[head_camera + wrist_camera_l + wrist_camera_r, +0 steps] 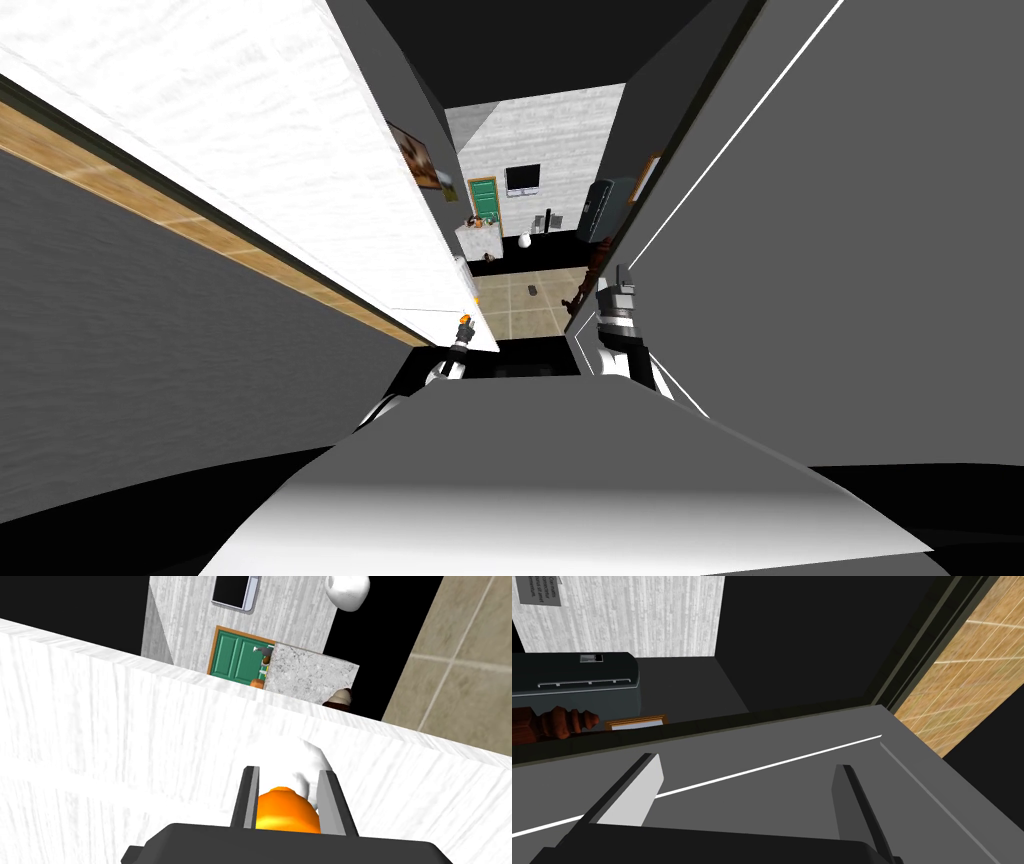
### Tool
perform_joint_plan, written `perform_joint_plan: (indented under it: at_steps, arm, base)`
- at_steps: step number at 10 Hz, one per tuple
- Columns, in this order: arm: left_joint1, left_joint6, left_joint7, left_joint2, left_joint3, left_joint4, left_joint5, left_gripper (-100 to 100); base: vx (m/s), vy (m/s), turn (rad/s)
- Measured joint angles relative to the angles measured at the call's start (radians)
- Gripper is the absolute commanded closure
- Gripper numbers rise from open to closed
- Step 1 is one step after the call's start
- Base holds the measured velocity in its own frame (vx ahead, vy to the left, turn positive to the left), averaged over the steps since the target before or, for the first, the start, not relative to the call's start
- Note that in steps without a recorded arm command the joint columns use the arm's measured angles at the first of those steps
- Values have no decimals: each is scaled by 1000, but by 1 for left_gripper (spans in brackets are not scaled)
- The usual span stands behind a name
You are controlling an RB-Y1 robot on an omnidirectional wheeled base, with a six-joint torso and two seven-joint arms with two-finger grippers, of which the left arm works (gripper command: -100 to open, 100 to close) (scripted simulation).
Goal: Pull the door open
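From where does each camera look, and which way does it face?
Head view: on the head, down and forward past the white door; left gripper, right gripper show.
Left wrist view: on the left hand, facing the door; fingers clamp the orange knob.
Right wrist view: on the right hand, facing a grey panel; open fingers show.
Head and left wrist views share the green door.
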Motion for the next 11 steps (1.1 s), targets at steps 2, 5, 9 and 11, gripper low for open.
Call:
perform_joint_plan:
  at_steps: [2, 5, 9, 11]
  arm:
    - [-3, 4, 57, -2, -6, 0, 10, -100]
    - [-8, 10, 132, -5, -13, 0, 23, -100]
    - [-16, 16, 231, -8, -24, 5, 41, -100]
    - [-17, 22, 277, -9, -29, 1, 50, -100]
  base:
    - [-41, 25, -9]
    - [-38, 19, -9]
    - [-46, 19, -9]
    - [-35, 19, -8]
